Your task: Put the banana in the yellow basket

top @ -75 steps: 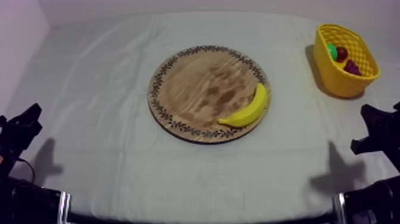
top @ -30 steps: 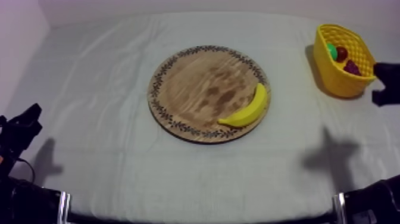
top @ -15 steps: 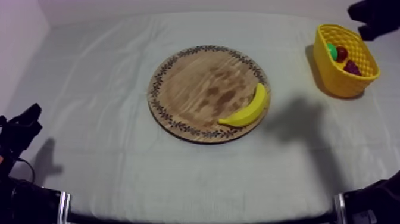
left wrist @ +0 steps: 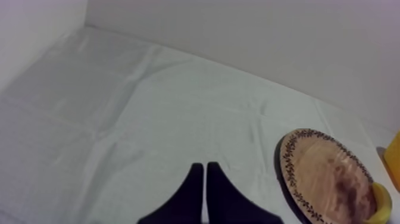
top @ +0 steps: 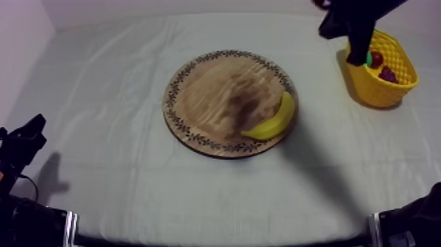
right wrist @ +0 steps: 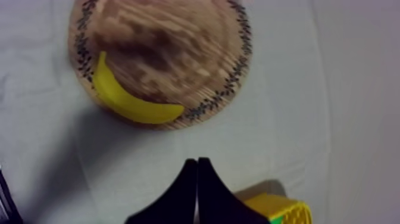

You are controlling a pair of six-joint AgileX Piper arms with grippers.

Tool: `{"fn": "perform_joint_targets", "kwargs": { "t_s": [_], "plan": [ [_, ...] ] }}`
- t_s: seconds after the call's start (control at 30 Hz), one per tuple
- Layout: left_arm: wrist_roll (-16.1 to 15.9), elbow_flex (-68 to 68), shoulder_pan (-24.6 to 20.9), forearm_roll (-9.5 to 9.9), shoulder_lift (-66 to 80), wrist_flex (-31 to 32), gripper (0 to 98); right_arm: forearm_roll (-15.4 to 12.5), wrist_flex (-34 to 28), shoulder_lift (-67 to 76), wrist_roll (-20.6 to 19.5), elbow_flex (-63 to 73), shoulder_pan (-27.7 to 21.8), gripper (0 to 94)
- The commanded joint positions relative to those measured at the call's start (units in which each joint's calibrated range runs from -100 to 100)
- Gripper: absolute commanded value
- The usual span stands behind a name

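Grey-white cloth covers the surface (top: 98, 85). At far left, the left jaws lie together, low over bare cloth. The round wooden board (top: 210, 98) sits mid-surface, with the banana (top: 272, 118) lying along its right edge. The right jaws, likewise together, hang by the left rim of the yellow basket (top: 384, 89), which holds a small red fruit (top: 377, 59).

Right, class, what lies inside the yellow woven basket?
In the yellow plastic basket: a small red fruit, a dark purple bunch of grapes and a green piece partly covered by the black right arm. Whatever lies beneath them is hidden.
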State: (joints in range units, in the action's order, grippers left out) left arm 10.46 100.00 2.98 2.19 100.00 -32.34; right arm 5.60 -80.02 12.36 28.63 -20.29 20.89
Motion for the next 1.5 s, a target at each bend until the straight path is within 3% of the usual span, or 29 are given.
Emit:
{"fn": "perform_joint_targets", "kwargs": {
  "t_s": [0.0, 0.1, 0.3, 0.43, 0.53, 0.93, 1.47],
  "plan": [
    [0.02, 0.0, 0.02, -0.02, 0.0, 0.0, 0.1, -0.13, -0.09, -0.71, 2.57, -0.61, 0.54, 0.3],
    [0.02, 0.0, 0.02, -0.02, 0.0, 0.0, 0.1, -0.2, 0.13, -1.1, 3.25, -1.31, 1.04, 9.9],
    [0.02, 0.0, 0.02, -0.02, 0.0, 0.0, 0.1, -2.3, 0.11, -1.65, 5.19, -0.22, -0.85, 50.9],
    [0.02, 0.0, 0.02, -0.02, 0.0, 0.0, 0.1, -0.85, -0.64, -2.82, 4.68, 0.06, -0.04, 75.0],
    [0.02, 0.0, 0.02, -0.02, 0.0, 0.0, 0.1, 0.4, -1.81, -4.12, 4.42, 0.22, 1.07, 85.6],
    [0.02, 0.0, 0.02, -0.02, 0.0, 0.0, 0.1, 2.36, -3.09, -11.26, 9.19, -2.93, 3.49, 91.2],
    [0.02, 0.0, 0.02, -0.02, 0.0, 0.0, 0.1, 4.47, -2.49, -29.31, 8.13, 0.48, 6.49, 91.9]
  ]
}}
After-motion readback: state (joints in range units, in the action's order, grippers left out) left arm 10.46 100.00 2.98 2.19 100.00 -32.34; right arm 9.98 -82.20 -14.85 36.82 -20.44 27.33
